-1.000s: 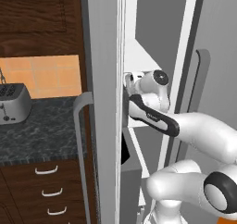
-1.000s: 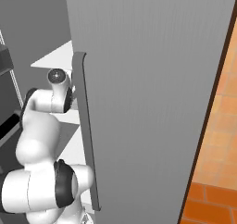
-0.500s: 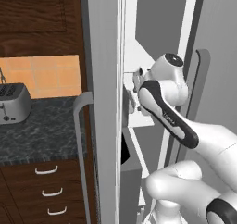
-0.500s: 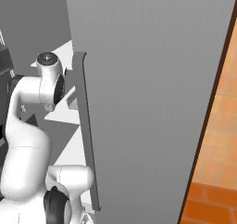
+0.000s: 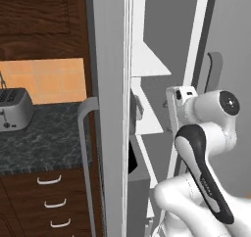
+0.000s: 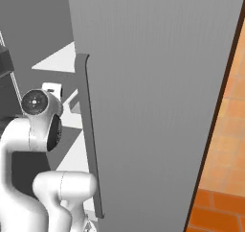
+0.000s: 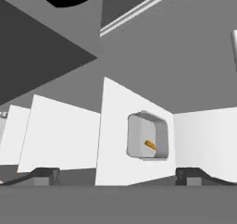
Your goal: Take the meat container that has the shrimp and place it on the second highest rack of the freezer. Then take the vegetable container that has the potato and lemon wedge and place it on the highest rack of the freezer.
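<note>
**Arm drawn back from the freezer, shrimp container left on a shelf**

Over the last second the arm has pulled away from the freezer interior. A second ago its wrist sat close against the inner edge of the compartment; now the wrist hangs further out and lower, in front of the white shelves, as the left base view shows. The tool is spread wide and carries nothing, with its 2 dark tips far apart at the bottom of the hand view.

By my reading, the 1st placement is done or nearly so, and the vegetable container with the potato and lemon wedge is the job left. Whether the shelf under the container is the 2nd highest rack, these views do not let me say.

Relative to the tool, the meat container lies straight ahead and well apart, resting on a white shelf. The shrimp sits inside it, a small orange piece near its middle. Nothing stands between the tips and the container.
</note>
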You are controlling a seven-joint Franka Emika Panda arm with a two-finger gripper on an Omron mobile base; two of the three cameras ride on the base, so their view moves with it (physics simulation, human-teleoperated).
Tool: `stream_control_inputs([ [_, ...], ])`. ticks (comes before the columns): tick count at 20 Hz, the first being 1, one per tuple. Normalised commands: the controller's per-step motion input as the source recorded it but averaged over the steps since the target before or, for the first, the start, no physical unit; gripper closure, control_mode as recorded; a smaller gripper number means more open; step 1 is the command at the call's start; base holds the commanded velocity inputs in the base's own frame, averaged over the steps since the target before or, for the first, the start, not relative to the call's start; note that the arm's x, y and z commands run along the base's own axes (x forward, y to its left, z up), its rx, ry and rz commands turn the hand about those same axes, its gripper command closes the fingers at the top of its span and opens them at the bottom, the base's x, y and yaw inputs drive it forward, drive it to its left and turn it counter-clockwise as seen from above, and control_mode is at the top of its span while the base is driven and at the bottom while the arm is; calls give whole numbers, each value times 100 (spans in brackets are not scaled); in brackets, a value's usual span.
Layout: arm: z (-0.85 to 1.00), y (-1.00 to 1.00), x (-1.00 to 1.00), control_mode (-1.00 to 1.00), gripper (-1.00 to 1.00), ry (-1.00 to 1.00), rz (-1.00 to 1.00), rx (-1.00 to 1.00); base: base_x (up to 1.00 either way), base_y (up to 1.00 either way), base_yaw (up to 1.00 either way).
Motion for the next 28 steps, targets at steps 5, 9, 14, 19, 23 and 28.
stream_control_inputs([
  [5,-12,-19,-100,-100,-100,-1,0,-4,0,0,0],
  [9,-56,4,-88,-100,-100,-8,1,-11,0,0,0],
  [14,-39,6,-29,-100,-100,0,1,-7,0,0,0],
  [19,0,0,0,100,-100,0,0,0,-51,-26,20],
  [23,0,0,0,100,-100,0,0,0,-73,-53,44],
  [28,0,0,0,100,-100,0,0,0,-63,-31,63],
])
